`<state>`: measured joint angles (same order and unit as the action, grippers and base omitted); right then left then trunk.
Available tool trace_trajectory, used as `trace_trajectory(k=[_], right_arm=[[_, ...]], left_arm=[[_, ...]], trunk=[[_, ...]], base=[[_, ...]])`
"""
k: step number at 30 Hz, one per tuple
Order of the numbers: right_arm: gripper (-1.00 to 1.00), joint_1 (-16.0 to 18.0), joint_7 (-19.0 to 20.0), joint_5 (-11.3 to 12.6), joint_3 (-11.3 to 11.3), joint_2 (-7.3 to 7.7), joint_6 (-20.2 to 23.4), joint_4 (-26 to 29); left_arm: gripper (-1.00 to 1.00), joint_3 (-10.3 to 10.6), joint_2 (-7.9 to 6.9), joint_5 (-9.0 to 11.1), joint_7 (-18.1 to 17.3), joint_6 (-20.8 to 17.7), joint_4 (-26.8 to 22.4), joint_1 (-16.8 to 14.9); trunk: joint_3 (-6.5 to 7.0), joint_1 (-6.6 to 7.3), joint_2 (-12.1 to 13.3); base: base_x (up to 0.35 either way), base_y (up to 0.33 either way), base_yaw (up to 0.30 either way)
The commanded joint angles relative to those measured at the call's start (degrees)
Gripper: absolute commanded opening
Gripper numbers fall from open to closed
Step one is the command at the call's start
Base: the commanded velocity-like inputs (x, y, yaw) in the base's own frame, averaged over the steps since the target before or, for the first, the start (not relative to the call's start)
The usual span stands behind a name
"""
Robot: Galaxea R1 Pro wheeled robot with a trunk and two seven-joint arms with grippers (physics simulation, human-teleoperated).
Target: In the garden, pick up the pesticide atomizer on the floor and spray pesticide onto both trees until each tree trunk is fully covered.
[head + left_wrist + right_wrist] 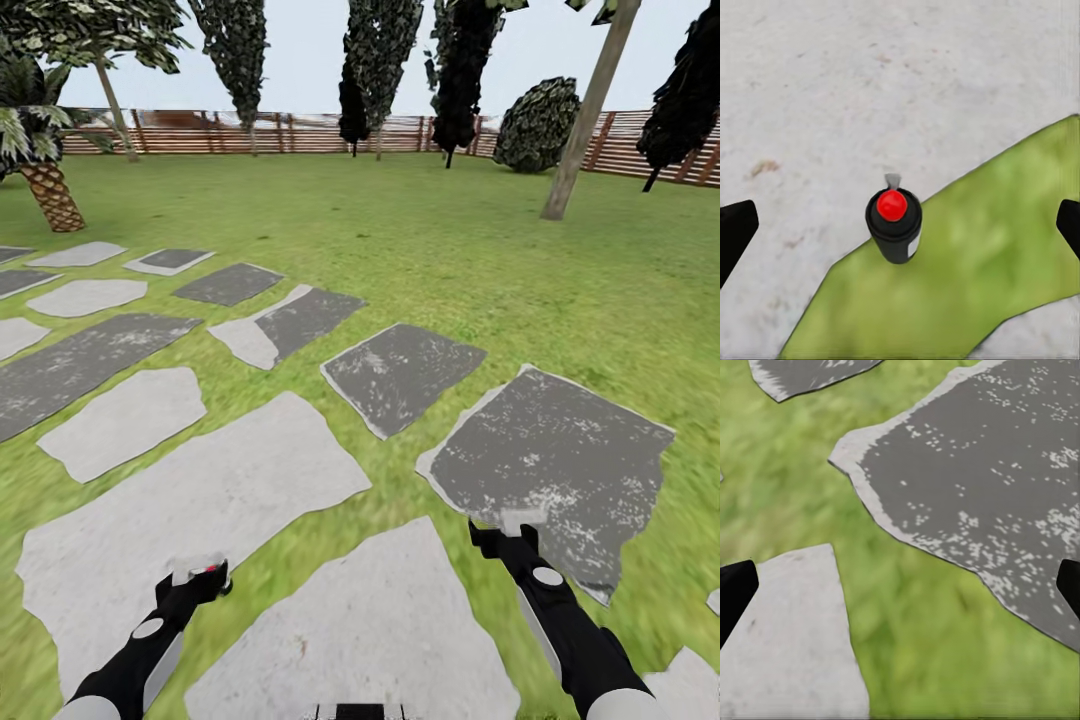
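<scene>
Left tool (900, 225) spread, atomizer (894, 225) centred between fingers

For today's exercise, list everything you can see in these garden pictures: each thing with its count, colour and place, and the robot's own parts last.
Atomizer: one, black with red cap, upright on a grass strip beside pale paving, below the left gripper.
Paving slabs: many, pale and dark grey, across the near lawn.
Lawn: green, reaching to the fence.
Fence: brown slats, along the far edge.
Leaning trunk: one, grey-beige, far right.
Palm: one, scaly brown stump, far left.
Left gripper: black, open.
Right gripper: black, open.
</scene>
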<state>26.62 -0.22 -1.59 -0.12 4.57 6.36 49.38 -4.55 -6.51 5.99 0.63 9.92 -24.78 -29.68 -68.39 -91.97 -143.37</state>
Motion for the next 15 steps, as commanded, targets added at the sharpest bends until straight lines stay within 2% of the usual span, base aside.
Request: trace_trajectory(k=[1, 15], right_arm=[[1.0, 0.0, 0.0, -0.2, 0.0, 0.0, 0.3, 0.1], [1.0, 0.0, 0.0, -0.2, 0.0, 0.08, 0.3, 0.2]], left_arm=[[1.0, 0.2, -0.01, 0.6, 0.1, 0.2, 0.1, 0.0], [1.0, 0.2, 0.01, 0.6, 0.1, 0.4, -0.1, 0.1]], trunk=[[-0.37, -0.01, 0.0], [-4.74, -0.37, -0.2]], base=[[0.0, 0.0, 0.0], [0.0, 0.0, 0.0]])
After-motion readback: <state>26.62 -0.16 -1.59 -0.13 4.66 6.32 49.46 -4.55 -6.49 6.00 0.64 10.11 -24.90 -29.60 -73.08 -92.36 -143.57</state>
